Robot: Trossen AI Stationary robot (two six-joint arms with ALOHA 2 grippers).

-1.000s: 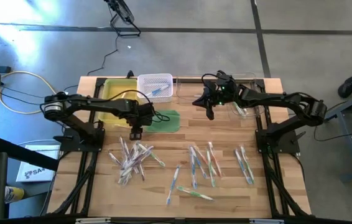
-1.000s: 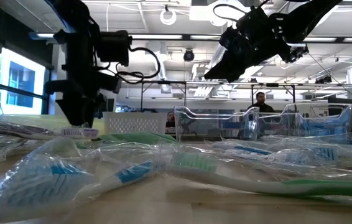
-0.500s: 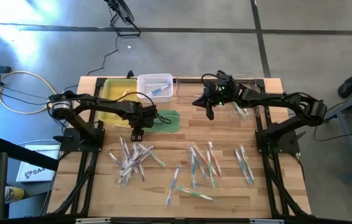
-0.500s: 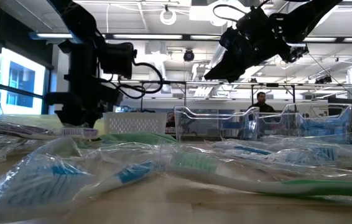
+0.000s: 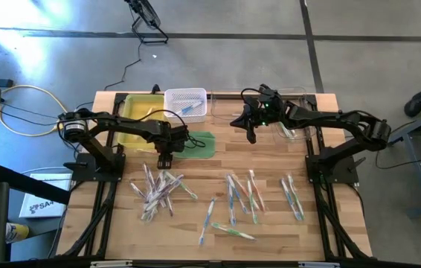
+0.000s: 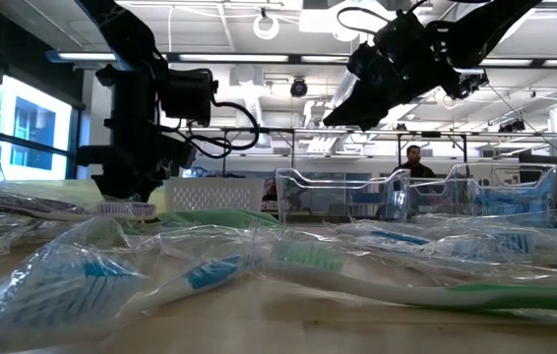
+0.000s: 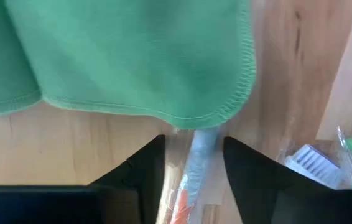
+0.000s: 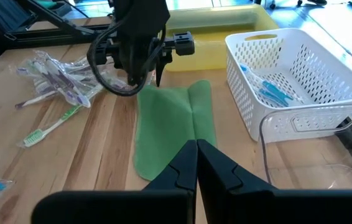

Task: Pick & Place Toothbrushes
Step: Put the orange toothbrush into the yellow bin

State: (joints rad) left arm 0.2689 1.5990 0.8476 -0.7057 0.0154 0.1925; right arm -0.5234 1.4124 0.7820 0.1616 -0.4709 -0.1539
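Toothbrushes (image 5: 162, 190) lie scattered over the near worktop (image 5: 270, 231), and the left pincer (image 5: 164, 158) sits low at the green cloth's (image 5: 198, 144) near edge, jaws part-open astride a wrapped brush (image 7: 196, 163), not yet clamping. Right pincer (image 5: 252, 136), shut and empty, waits raised toward the far right.

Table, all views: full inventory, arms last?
Toothbrushes: roughly thirty, mixed colours, many in clear wrappers, three loose clusters on the front half of the table.
White basket: one, back edge, blue brushes inside.
Yellow tray: one, left of the basket.
Green cloth: one, in front of the basket.
Clear bins: two, back right.
Person: one, in the room behind.
Left pincer: at the cloth's edge, jaws either side of a wrapped brush.
Right pincer: shut, raised near the clear bins.
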